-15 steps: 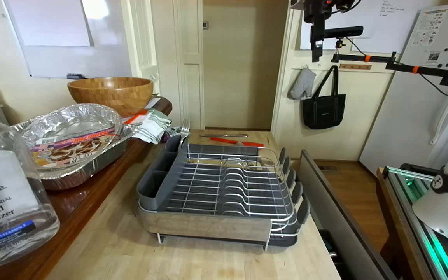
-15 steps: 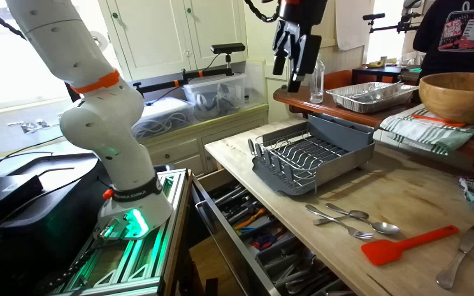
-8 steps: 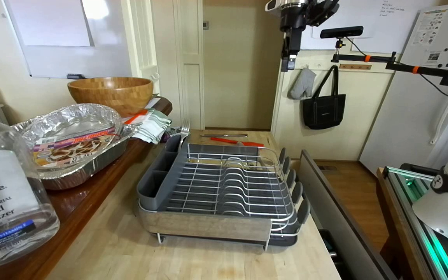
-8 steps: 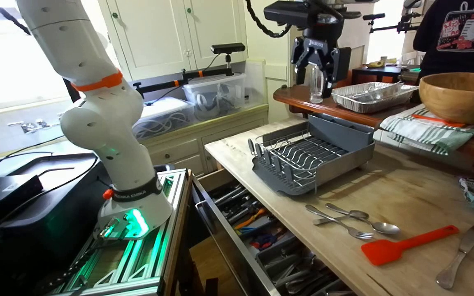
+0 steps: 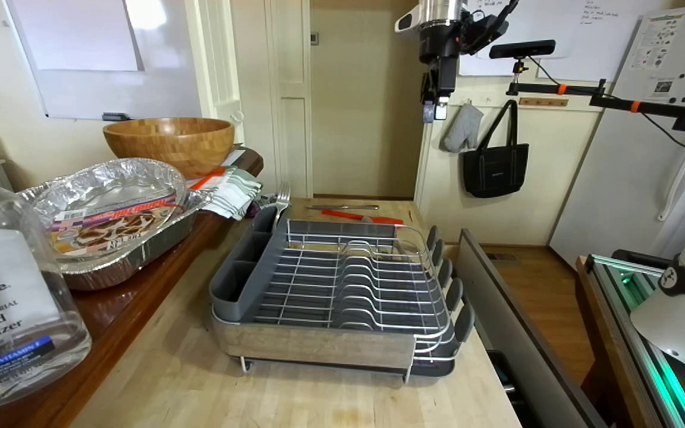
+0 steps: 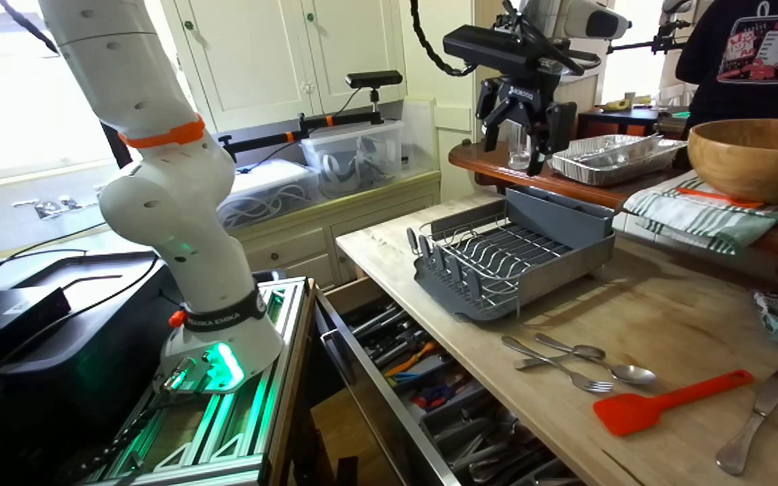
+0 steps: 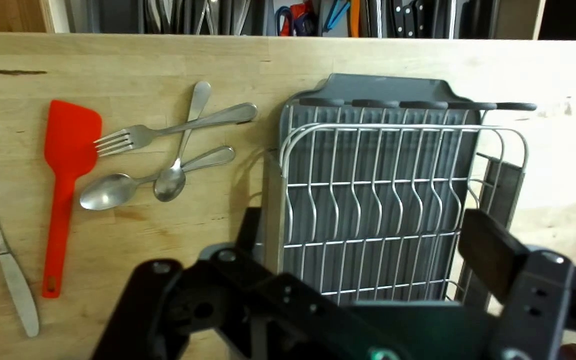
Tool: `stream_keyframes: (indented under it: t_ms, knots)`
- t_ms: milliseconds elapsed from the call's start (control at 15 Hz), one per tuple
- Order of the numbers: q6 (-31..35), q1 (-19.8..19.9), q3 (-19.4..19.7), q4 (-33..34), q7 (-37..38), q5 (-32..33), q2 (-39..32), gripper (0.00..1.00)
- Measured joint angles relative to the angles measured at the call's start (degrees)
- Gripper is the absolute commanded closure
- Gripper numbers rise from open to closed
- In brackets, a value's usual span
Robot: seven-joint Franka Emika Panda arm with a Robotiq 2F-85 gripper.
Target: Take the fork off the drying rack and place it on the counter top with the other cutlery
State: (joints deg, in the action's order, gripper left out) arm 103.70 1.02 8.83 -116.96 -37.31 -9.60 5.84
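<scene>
The fork stands tines up in the grey cutlery holder along one side of the drying rack. It is hidden in the wrist view. The rack also shows in an exterior view and in the wrist view. It stands on the tan wooden counter top. The other cutlery lies there: a fork, two spoons crossing near it, and a knife. My gripper hangs in the air above the rack, open and empty. Its fingers stand wide apart in the wrist view.
A red spatula lies among the cutlery. An open drawer of utensils runs along the counter edge. A raised wooden ledge beside the rack holds foil trays, a wooden bowl, a towel and a sanitizer bottle.
My gripper has come down and moved across toward the cutlery-holder side of the rack, and has turned. It stays empty. The fork, rack and counter cutlery have not moved.
</scene>
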Motion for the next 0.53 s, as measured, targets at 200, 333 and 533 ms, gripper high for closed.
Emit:
stream_keyframes:
  t_ms: [200,333,533]
  knots:
    - [6.1,0.4,-0.2,-0.7,0.3,-0.8,0.1,0.00]
    - [14.2,0.4,-0.3,-2.7,0.0,-3.7,-0.1,0.00]
    - [27.3,0.1,-1.0,-6.4,-3.5,-10.7,-1.5,0.00]
